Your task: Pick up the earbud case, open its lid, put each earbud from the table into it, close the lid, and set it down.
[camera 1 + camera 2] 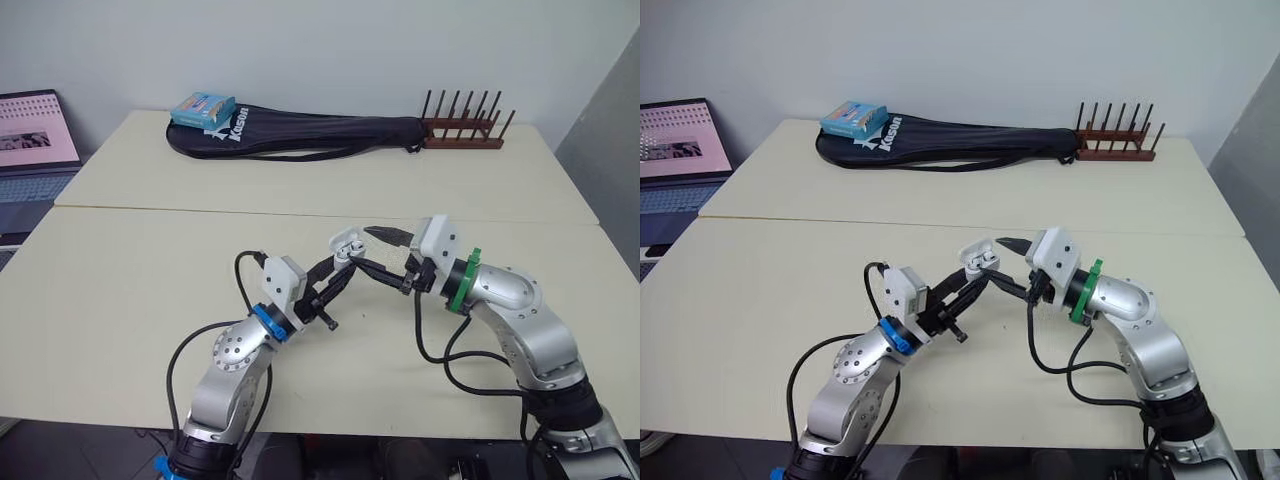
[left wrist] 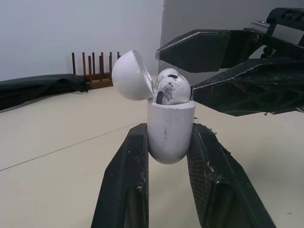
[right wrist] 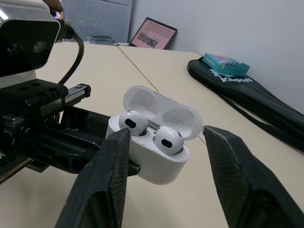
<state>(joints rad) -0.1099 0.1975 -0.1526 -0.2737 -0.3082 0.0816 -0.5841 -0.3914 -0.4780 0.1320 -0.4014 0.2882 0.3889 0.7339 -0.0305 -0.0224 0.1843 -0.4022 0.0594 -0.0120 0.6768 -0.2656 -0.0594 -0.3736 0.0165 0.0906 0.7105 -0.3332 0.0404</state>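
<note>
Mid-frame, the left gripper clamps the glossy white plastic earbud case; both white earbuds sit inside. The right gripper gapes beside it. Remaining: shutting the hinged white lid, setting down.

The white brand lettering "Kason" stands on the long black fabric racket bag; print on the small blue box is unreadable.

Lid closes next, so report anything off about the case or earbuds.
Nothing askew: both earbuds sit in the open earbud case, held upright by the left gripper. Only oddity: dark smudges on the case front and the earbuds, seemingly grime.
</note>
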